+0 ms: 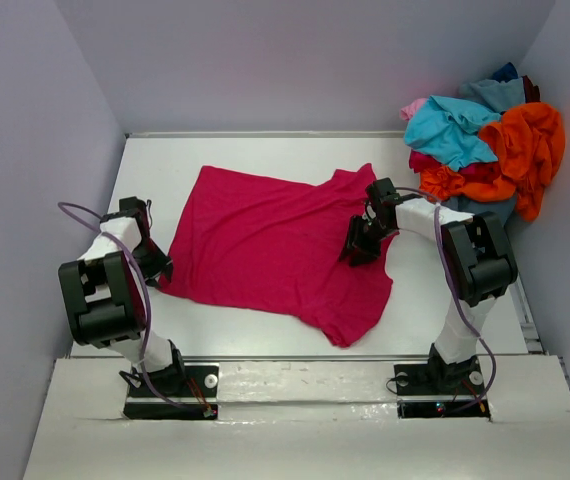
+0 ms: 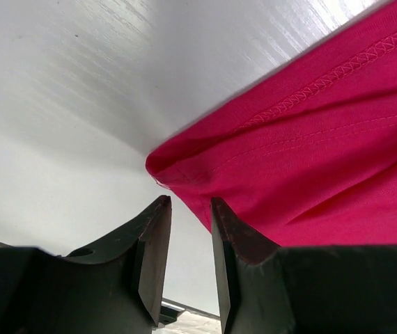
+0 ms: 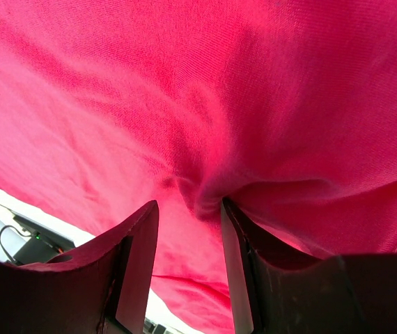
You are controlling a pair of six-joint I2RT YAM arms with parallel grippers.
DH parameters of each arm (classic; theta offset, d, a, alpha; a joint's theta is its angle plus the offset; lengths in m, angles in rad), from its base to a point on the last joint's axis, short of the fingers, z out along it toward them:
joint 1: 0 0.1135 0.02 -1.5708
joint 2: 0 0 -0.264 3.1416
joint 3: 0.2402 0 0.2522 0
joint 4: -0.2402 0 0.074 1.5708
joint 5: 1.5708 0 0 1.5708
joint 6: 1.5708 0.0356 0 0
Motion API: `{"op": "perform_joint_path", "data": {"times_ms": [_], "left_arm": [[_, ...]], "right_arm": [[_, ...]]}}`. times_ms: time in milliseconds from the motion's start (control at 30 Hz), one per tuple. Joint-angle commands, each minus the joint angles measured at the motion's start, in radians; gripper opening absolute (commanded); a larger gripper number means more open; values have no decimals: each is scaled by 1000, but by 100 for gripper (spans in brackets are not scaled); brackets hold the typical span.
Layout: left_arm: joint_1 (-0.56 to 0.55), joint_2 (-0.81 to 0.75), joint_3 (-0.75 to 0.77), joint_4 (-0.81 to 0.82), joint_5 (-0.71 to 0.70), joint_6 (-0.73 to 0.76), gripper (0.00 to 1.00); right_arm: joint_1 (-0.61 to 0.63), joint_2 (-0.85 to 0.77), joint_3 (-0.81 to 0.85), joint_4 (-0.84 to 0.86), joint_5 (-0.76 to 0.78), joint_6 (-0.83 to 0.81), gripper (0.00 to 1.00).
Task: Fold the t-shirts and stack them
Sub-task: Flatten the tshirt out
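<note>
- Left claw (image 2: 190, 202): narrow gap, empty, lined up on the crimson t-shirt (image 1: 265, 240) corner, lower left, ready to pinch.
- Right claw (image 3: 189, 204): half-parted over puckered cloth, mid-right; gripping? Can't tell.

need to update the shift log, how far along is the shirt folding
Barely started. Done: the crimson t-shirt lies spread open on the table, no fold yet, no stack. In hand: the left claw is open at its corner, holding nothing; the right claw is open, down on puckered cloth. Left: every fold, plus the heap of t-shirts in the far right corner.
</note>
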Motion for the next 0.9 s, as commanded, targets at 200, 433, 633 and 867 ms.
{"op": "perform_joint_path", "data": {"times_ms": [200, 433, 633, 867], "left_arm": [[26, 51, 44, 5, -28, 7, 40], [26, 76, 70, 8, -31, 11, 38], [26, 82, 57, 20, -30, 11, 33], [26, 80, 33, 24, -21, 13, 31]], "right_arm": [[9, 78, -71, -19, 103, -30, 48], [9, 79, -73, -22, 104, -31, 48], [9, 87, -67, -20, 103, -33, 48], [9, 90, -65, -20, 101, -34, 48]]}}
